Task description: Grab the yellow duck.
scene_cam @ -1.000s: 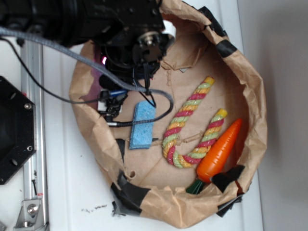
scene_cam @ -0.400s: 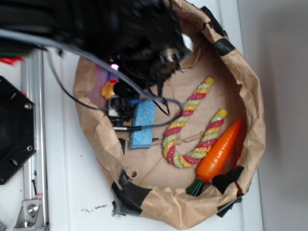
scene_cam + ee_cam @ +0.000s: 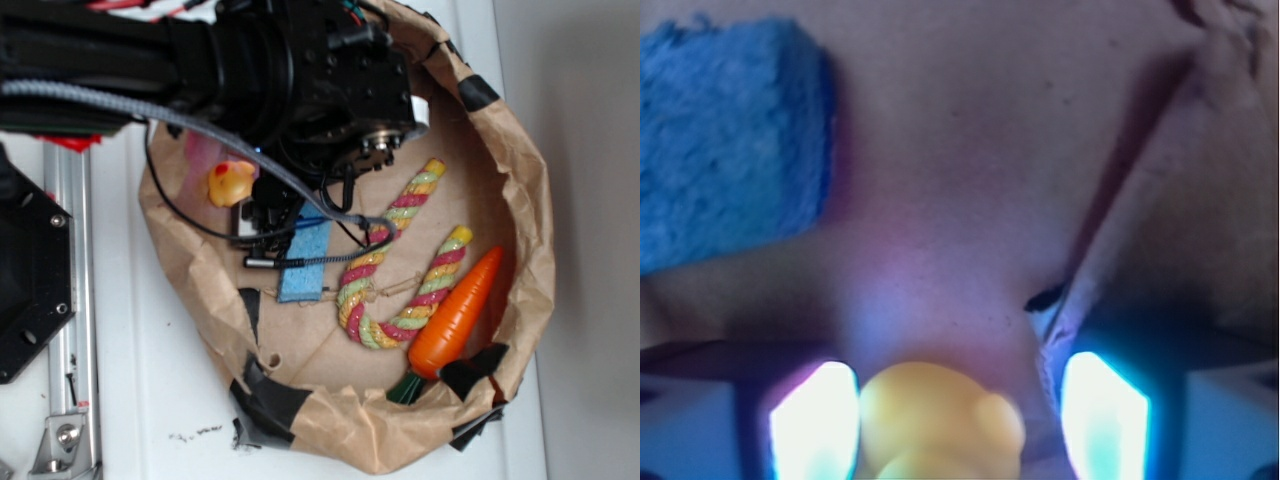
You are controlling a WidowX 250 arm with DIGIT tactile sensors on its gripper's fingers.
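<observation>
The yellow duck (image 3: 940, 420) sits low in the wrist view, between my gripper (image 3: 955, 420) fingers. The left finger (image 3: 815, 420) is right against it, while the right finger (image 3: 1105, 415) stands apart with a gap of brown paper showing. The gripper is open. In the exterior view the duck (image 3: 232, 183) lies by the left wall of the brown paper bowl (image 3: 520, 170), just left of the black arm (image 3: 300, 80), which hides the fingers.
A blue sponge (image 3: 305, 260) lies just below the arm, and shows as the blue sponge (image 3: 730, 150) in the wrist view. A striped rope (image 3: 400, 265) and an orange carrot (image 3: 455, 315) lie to the right. A paper fold (image 3: 1120, 200) rises near the right finger.
The arm has swung right and lower over the bowl. The duck, partly hidden just before, now shows more clearly at the bowl's left side. The sponge looks shifted slightly right.
</observation>
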